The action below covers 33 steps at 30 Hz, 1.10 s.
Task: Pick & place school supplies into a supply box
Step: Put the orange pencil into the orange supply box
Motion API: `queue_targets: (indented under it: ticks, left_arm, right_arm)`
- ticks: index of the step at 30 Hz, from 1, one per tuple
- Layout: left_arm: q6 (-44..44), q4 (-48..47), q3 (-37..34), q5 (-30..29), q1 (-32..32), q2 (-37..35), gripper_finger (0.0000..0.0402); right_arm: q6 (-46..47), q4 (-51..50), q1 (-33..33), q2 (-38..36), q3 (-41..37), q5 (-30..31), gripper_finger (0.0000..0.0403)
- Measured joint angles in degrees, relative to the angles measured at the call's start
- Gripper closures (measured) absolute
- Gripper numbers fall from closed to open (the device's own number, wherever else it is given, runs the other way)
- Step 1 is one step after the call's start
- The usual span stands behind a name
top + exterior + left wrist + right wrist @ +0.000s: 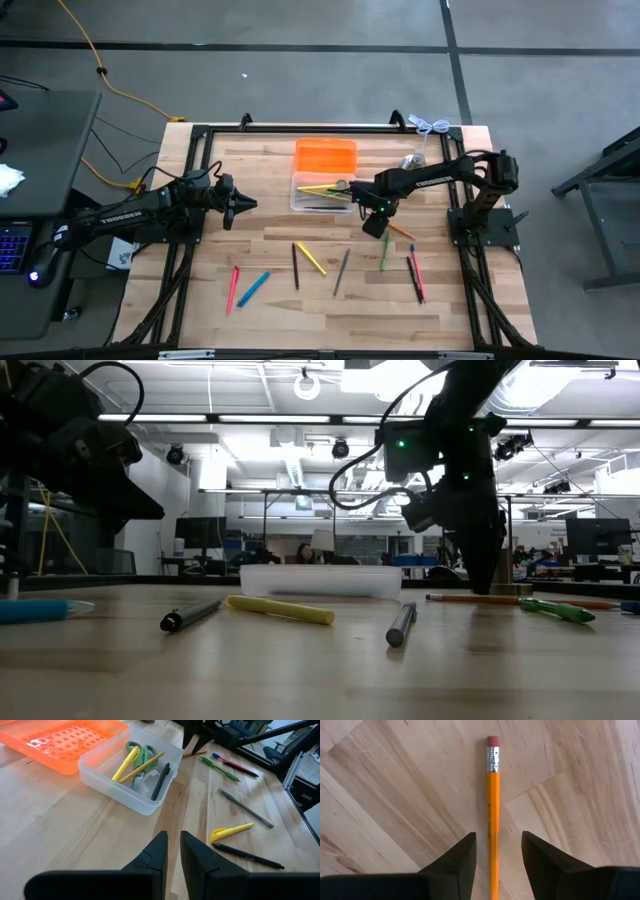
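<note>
Overhead, the supply box [320, 195] sits at the centre of the frame, just below the orange tray [325, 156] and touching it, with a yellow marker [318, 188] and other supplies inside. The right gripper [374, 224] hangs right of centre, beside the box's lower right corner, over an orange pencil [400, 231]. The left gripper [246, 205] waits at centre left, well apart from the box. Lower in the frame lie a pink pen [233, 288], a blue marker [254, 288], a black pen [296, 266], a yellow highlighter [311, 258], a grey pen [342, 272] and a green pen [383, 253].

From table height, the clear box [320, 580] stands mid-frame behind the yellow highlighter [281, 609] and a black and a grey pen, and the right gripper [483, 575] reaches down at right of centre, close above the table.

In the left wrist view, the left gripper [172, 851] at bottom centre shows its fingers a narrow slit apart, holding nothing. The box [131, 772] at upper centre holds the yellow marker [125, 763], green-handled scissors [141, 756] and a black pen [161, 781].

In the right wrist view, the right gripper [498, 851] at the bottom has its fingers spread, straddling the orange pencil [493, 810] without clamping it; the pencil runs up the middle, eraser at the top.
</note>
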Motion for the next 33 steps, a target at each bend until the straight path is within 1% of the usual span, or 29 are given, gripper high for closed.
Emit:
queue_targets:
  ticks: [9, 18, 22, 33]
  left_arm:
    - [0.0, -0.1, 0.0, -0.7, 0.0, 0.0, 0.0323]
    - [0.0, -0.4, 0.1, -0.7, 0.0, 0.0, 0.0323]
    - [0.0, -0.4, 0.1, -0.8, 0.0, 0.0, 0.0323]
    - [0.0, -0.4, 0.1, -0.8, 0.0, 0.0, 0.0323]
  right_arm:
    - [0.4, 0.5, 0.0, 3.9, 0.3, -0.2, 0.0269]
    - [1.3, 1.6, 0.0, 4.0, 0.1, 1.0, 0.0274]
    - [2.6, 1.6, 0.0, 4.1, 0.1, 1.4, 0.0292]
    - [5.9, 1.6, 0.0, 4.2, 0.0, 2.2, 0.0364]
